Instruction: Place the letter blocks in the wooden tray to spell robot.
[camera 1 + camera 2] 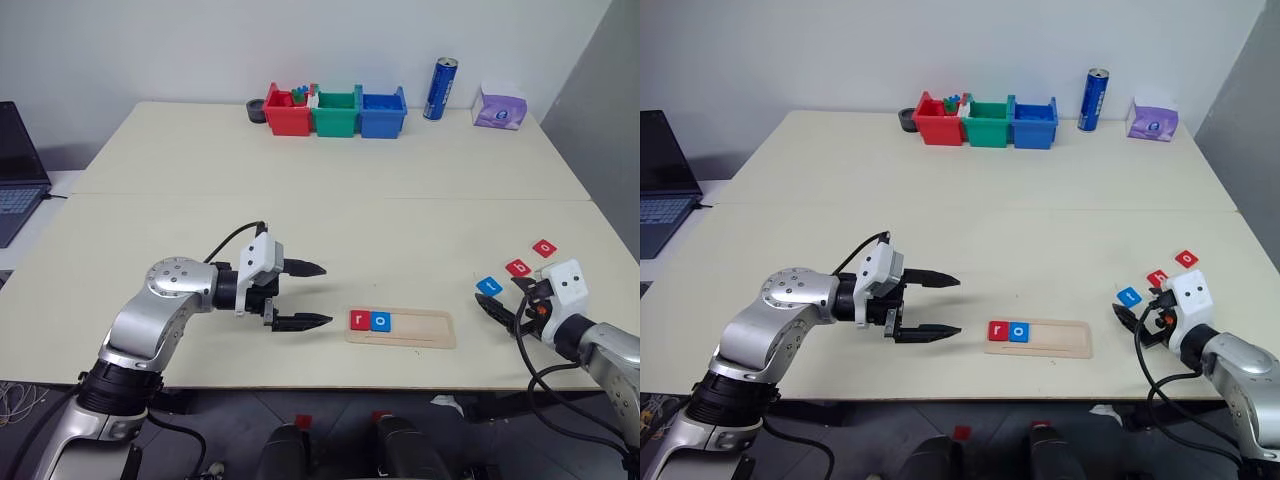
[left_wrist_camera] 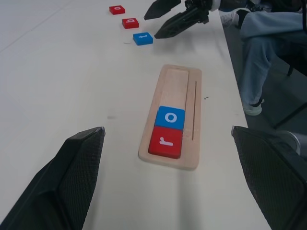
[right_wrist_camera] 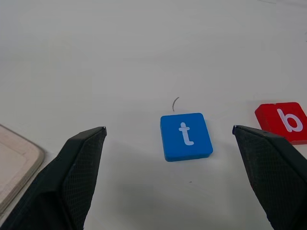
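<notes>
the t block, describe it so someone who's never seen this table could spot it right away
Start at the wooden tray near the table's front edge, then look to its right, where three loose tiles lie in a diagonal row. The t block is the one nearest the tray, just ahead of the open right gripper. It alone is blue; the others are red.

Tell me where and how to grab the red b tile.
Pinch the red b tile across two opposite side edges, coming down from above: it lies flat on the table, so only its thin rim offers purchase. The blue t tile and red o tile lie clear of it. The open right gripper is nearest.
</notes>
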Available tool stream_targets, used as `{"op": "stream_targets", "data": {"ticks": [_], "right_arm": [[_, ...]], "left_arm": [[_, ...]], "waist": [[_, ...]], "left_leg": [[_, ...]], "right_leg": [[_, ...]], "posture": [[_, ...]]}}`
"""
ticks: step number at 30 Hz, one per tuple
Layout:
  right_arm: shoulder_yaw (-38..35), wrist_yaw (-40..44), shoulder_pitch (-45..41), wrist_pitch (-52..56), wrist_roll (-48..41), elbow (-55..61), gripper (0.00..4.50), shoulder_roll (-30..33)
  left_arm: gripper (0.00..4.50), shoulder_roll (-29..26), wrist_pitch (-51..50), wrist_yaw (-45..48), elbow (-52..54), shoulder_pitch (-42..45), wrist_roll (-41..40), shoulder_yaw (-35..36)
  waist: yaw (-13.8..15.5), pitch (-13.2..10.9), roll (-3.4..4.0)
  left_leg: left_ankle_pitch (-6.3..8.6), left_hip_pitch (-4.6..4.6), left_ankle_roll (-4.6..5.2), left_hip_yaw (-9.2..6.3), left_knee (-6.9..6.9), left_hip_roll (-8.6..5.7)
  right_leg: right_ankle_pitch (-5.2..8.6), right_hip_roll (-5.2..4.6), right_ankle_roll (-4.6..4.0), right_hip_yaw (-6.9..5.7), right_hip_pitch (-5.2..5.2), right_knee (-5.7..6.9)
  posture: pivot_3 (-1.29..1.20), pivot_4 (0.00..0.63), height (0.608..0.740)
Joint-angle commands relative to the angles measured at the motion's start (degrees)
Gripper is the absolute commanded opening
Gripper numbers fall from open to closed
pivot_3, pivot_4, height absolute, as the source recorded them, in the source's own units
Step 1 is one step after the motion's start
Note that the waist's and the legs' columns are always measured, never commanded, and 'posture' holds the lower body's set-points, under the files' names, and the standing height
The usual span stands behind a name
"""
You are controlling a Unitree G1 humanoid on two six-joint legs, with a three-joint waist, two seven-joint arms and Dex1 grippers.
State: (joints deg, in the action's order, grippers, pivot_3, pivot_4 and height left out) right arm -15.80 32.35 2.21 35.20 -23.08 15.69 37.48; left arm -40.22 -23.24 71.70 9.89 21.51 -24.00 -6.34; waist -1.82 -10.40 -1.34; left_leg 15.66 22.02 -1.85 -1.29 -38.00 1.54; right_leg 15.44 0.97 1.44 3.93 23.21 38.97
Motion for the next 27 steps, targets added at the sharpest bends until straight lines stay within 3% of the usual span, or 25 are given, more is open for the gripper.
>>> {"op": "stream_targets", "data": {"ticks": [1, 8, 11, 18, 23, 27], "right_arm": [[0.4, 1.3, -1.8, -1.0, 0.5, -1.3, 4.50, 0.9], [3.3, 1.4, -5.7, -0.7, 2.3, -5.7, 4.50, 0.3], [4.2, 0.7, -6.1, -0.3, 2.9, -6.5, 3.89, 0.1], [4.0, -1.7, -6.1, 2.6, 4.2, -6.6, 1.44, 0.2], [1.4, -4.2, -2.5, 6.5, 4.0, 0.5, 1.46, 0.7], [-2.5, -10.9, 0.9, 13.1, 2.9, 9.4, 1.46, -3.1]], "left_arm": [[4.47, -1.2, 2.0, 1.2, 0.5, -0.2, -0.5, 1.4], [4.47, -3.0, 5.9, 4.4, -1.6, -1.2, 0.3, 0.8], [4.50, -3.4, 7.6, 5.6, -2.4, -1.5, 0.8, 0.4], [4.50, -3.3, 10.8, 7.2, -4.2, -1.8, 1.1, 0.7], [4.50, -3.4, 14.3, 8.7, -5.0, -2.7, 1.6, 0.5], [4.50, -3.0, 16.6, 9.9, -5.9, -3.1, 2.1, -0.1]], "waist": [[0.0, 0.0, 0.00], [0.0, 0.0, 0.00], [0.0, 0.0, 0.00], [0.0, 0.0, 0.00], [0.1, 0.0, 0.01], [0.2, 0.0, 0.01]], "left_leg": [[0.00, 0.00, 0.00, 0.00, 0.00, 0.00], [0.00, -0.02, 0.00, 0.03, -0.01, 0.00], [0.00, -0.01, 0.00, 0.02, 0.02, 0.00], [0.00, -0.01, 0.00, 0.03, 0.00, 0.00], [0.00, 0.00, 0.00, 0.01, 0.01, 0.02], [0.00, 0.08, 0.00, -0.07, 0.01, 0.05]], "right_leg": [[0.00, 0.00, 0.00, 0.00, 0.00, 0.00], [0.00, 0.00, 0.00, -0.03, 0.01, 0.02], [0.00, 0.01, -0.01, -0.02, 0.02, 0.01], [0.00, 0.00, -0.01, -0.02, 0.02, 0.02], [0.01, 0.00, -0.01, -0.01, 0.02, 0.01], [0.02, -0.03, -0.03, 0.00, 0.03, 0.00]], "posture": [[0.00, 0.150, 0.740], [0.00, 0.150, 0.740], [0.00, 0.150, 0.740], [0.00, 0.150, 0.740], [0.00, 0.150, 0.740], [0.00, 0.150, 0.740]]}}
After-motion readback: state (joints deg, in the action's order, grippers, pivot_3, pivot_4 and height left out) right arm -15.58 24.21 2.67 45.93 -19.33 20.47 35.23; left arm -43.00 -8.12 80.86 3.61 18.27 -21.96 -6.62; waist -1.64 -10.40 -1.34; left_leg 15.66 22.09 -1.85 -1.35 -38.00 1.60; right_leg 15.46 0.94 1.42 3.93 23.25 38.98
